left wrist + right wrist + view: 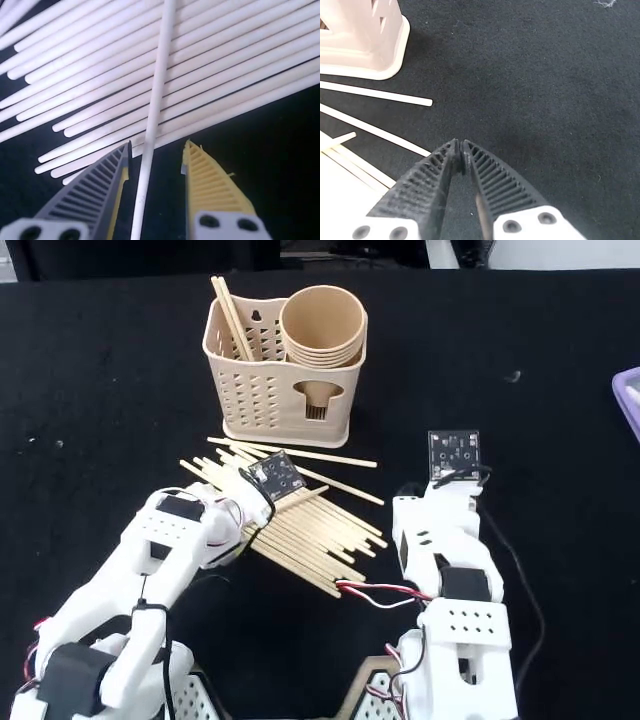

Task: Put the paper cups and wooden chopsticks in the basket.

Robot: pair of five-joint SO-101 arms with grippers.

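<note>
Overhead, a beige slotted basket (280, 380) stands in the upper middle of the frame on a black table (520, 440). A stack of paper cups (322, 325) already sits in the basket's right compartment. A few wooden chopsticks (232, 315) lean upright in its left compartment.

Most of the loose chopsticks (310, 530) lie fanned on the table just below the basket, at the centre of the frame. Two more (310, 455) rest apart from the pile, near the basket's base.

The left arm (150, 560) stretches up from the lower left corner, its wrist over the left end of the pile. In its wrist view, the left gripper (156, 147) is spread apart just above the pile. A grey finger (95, 190) and a yellow finger (210, 185) straddle one chopstick (156, 90) that lies crosswise over the others. Neither finger touches that stick.

The right arm (450, 540) stands at lower right of centre, beside the right end of the pile. In its wrist view, the right gripper (460, 147) has its black fingers pressed together with nothing between them, over bare table. The basket's corner (365, 40) and several sticks lie beyond it.

A purple object (630, 400) shows at the right edge of the overhead frame.
</note>
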